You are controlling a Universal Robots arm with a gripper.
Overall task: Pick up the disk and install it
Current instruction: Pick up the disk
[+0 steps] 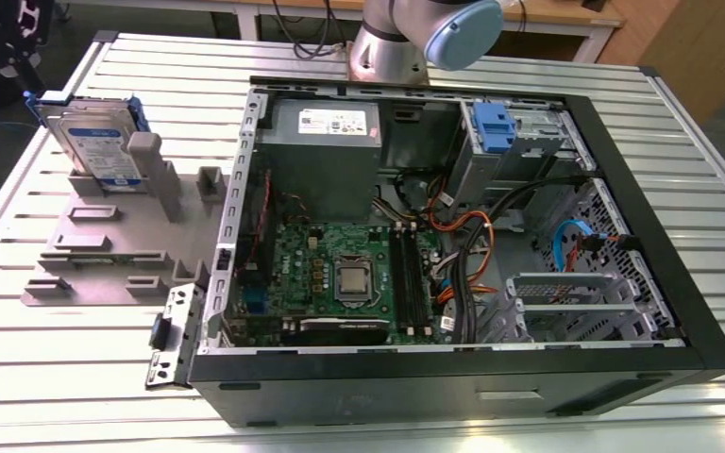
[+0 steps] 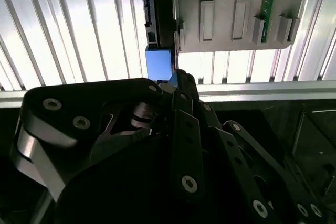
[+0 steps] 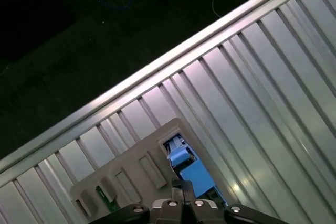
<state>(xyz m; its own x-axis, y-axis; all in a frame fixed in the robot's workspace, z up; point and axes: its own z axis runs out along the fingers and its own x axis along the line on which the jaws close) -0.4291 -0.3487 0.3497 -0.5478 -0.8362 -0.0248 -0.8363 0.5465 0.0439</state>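
The disk [image 1: 95, 142], a silver drive with a white-and-blue label in a blue carrier frame, stands on edge in a grey fixture [image 1: 98, 250] at the exterior view's left. In both wrist views I look down on the fixture from high up. The blue carrier [image 3: 193, 171] [image 2: 158, 62] shows just past my gripper [image 3: 180, 184] [image 2: 176, 77]. The black fingers look shut together with nothing between them, right at the edge of the disk's carrier. The robot arm's base [image 1: 419, 33] rises behind the computer case.
The open black computer case [image 1: 702, 330] lies at the exterior view's right, with a motherboard [image 1: 337, 274], a grey power supply [image 1: 325, 142], loose cables and a blue-latched drive bay [image 1: 495, 127]. Everything rests on a ribbed aluminium table [image 1: 35, 377]; its edge [image 3: 157, 66] borders dark floor.
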